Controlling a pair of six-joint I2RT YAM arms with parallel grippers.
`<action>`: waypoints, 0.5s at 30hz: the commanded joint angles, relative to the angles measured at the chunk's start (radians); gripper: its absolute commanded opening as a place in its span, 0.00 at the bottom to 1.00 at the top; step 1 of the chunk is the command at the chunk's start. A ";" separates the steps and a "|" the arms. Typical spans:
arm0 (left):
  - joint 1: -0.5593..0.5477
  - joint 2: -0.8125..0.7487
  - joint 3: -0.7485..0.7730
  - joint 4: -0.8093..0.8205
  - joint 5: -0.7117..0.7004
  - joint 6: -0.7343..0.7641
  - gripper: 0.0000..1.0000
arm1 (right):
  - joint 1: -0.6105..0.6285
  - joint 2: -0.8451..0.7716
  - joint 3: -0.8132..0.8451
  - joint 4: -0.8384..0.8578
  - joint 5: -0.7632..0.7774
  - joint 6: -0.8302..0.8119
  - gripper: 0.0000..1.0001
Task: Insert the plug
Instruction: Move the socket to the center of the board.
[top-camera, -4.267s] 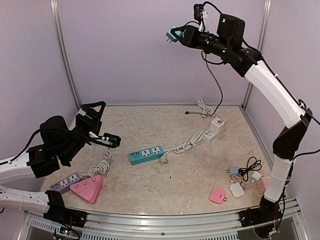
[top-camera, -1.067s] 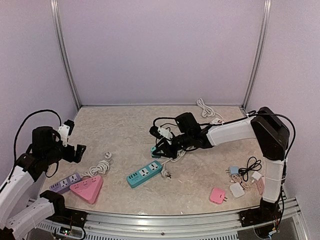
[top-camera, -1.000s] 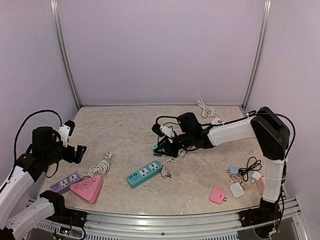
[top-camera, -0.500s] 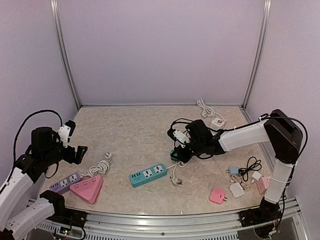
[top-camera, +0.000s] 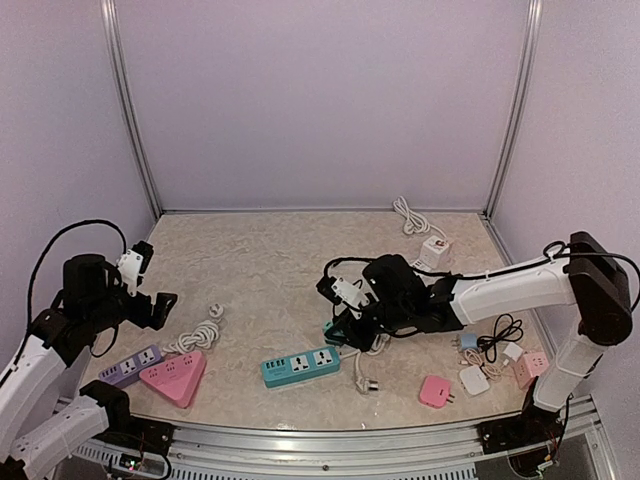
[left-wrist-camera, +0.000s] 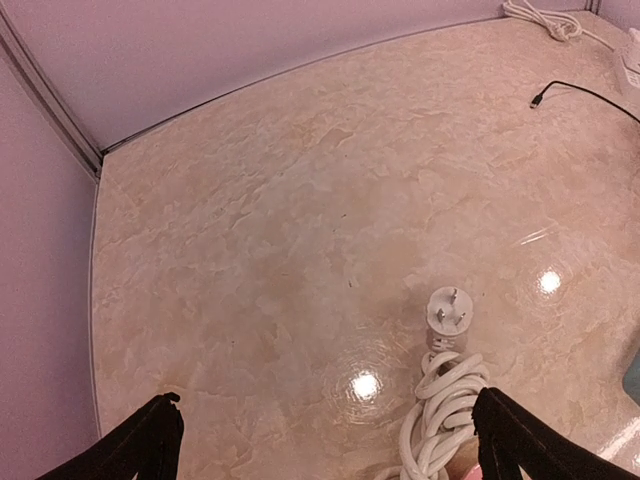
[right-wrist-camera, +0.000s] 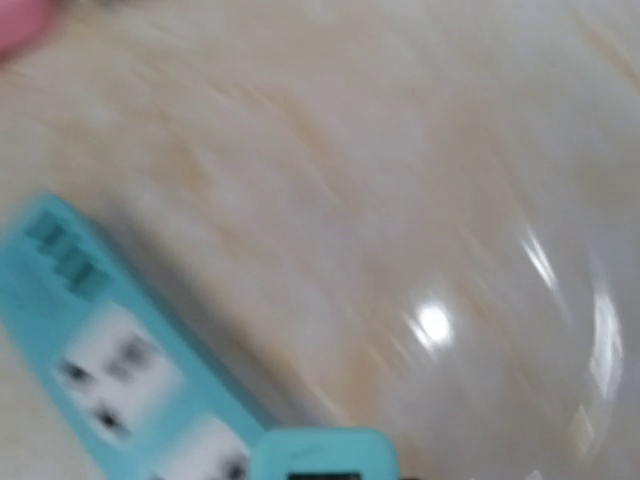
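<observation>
The right gripper (top-camera: 338, 321) is closed on the teal plug (top-camera: 329, 327). The arm reaches low across the table (top-camera: 250, 260), so the plug hangs just above the surface, just beyond the far right end of the teal power strip (top-camera: 300, 365). The low, stretched pose suits an approach from above to the strip's sockets. The plug is not yet seated, and it appears close to the strip but apart from it.

In the right wrist view the picture is smeared. The strip shows at lower left with two socket faces turned upward, and the top of the plug fills the bottom edge. The prongs cannot be seen, so their alignment with a socket cannot be confirmed.

The strip lies flat, sockets up, near the front of the table. Its white cord (top-camera: 352, 352) curls away to the right. Nothing pins the strip, so in my judgement a push from the side may slide it.

The left gripper (top-camera: 152, 299) is parked at the far left with its fingers (left-wrist-camera: 140, 450) spread wide and holding nothing. Below it lies a coiled white cable (left-wrist-camera: 440, 400). That arm is well clear of the working area
</observation>
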 joint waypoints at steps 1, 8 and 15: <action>0.005 -0.010 -0.004 -0.005 0.019 0.010 0.99 | 0.021 0.011 -0.069 0.287 -0.186 -0.152 0.00; 0.027 -0.004 -0.001 -0.009 0.044 0.016 0.99 | 0.010 0.056 -0.098 0.345 -0.396 -0.356 0.00; 0.053 0.013 0.002 -0.005 0.057 0.017 0.99 | 0.004 0.088 -0.100 0.284 -0.448 -0.401 0.00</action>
